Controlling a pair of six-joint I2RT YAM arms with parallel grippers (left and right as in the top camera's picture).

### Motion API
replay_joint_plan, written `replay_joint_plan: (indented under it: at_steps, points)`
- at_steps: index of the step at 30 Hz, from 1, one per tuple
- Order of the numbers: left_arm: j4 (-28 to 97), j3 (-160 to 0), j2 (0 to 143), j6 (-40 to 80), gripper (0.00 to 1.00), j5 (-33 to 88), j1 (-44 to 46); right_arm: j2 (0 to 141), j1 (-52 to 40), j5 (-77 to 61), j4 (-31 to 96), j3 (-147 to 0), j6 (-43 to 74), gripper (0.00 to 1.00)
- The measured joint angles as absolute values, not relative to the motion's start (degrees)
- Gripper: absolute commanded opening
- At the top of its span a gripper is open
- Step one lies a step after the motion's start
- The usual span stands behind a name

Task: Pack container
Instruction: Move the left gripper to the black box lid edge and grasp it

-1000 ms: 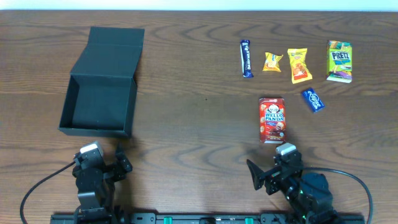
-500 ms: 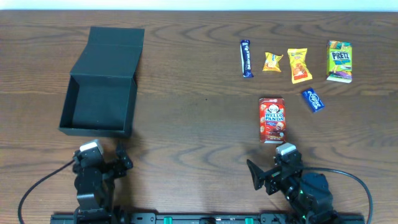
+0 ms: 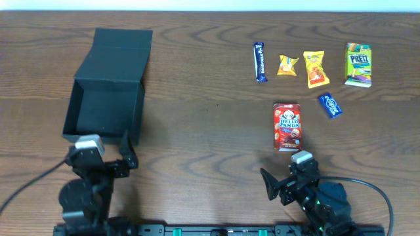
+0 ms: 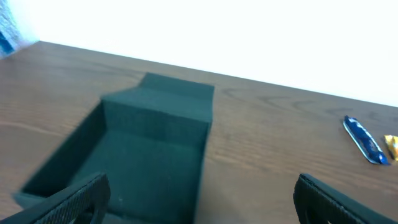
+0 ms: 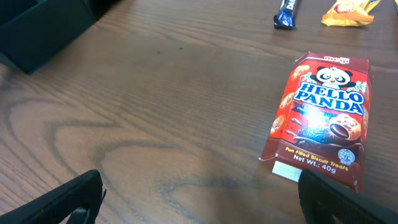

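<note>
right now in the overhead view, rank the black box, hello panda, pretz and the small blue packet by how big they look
1. black container, by far the largest
2. Hello Panda box
3. Pretz box, only slightly smaller than the Hello Panda box
4. small blue packet, clearly the smallest

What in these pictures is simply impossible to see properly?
- Overhead view: the wording on the small dark blue snack packet is too small to read.
- Left wrist view: the yellow wrapper is cut off by the right edge, and the whole picture is blurred.
- Right wrist view: only a corner of the dark matte cardboard box shows, cut off by the top and left edges. The long blue bar is cut off by the top edge.
</note>
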State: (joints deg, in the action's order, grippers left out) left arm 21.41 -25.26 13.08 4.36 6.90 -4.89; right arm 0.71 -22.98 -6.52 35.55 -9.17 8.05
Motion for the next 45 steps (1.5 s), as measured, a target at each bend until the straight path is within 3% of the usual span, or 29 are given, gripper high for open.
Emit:
replay_joint_plan:
  at_steps: [14,27,28,31,37,45]
  points:
    - [33.43,-52.97,56.31,-0.54,0.95,5.56,-4.89,0.69,-22.98,-6.39,35.53,-9.15,8.05,0.99]
    - [33.01,-54.3,74.76,-1.37,0.95,8.8,-4.89,0.69,-22.98,-6.39,35.55,-9.15,8.05,0.99]
    - [32.99,-54.3,75.7,-1.37,0.99,8.91,-4.89,0.69,-22.98,-6.39,35.55,-9.15,8.05,0.99]
    - [32.77,-54.3,78.48,-1.23,0.88,9.1,-4.89,0.69,-22.98,-6.39,35.55,-9.15,8.05,0.99]
    - [30.17,-54.3,84.44,-1.54,0.85,9.56,-4.89,0.69,-22.98,-6.39,35.55,-9.15,8.05,0.99]
    - [25.8,-54.3,88.75,-1.41,0.71,9.96,-3.73,0.69,-22.98,-6.39,35.55,-9.15,8.05,0.99]
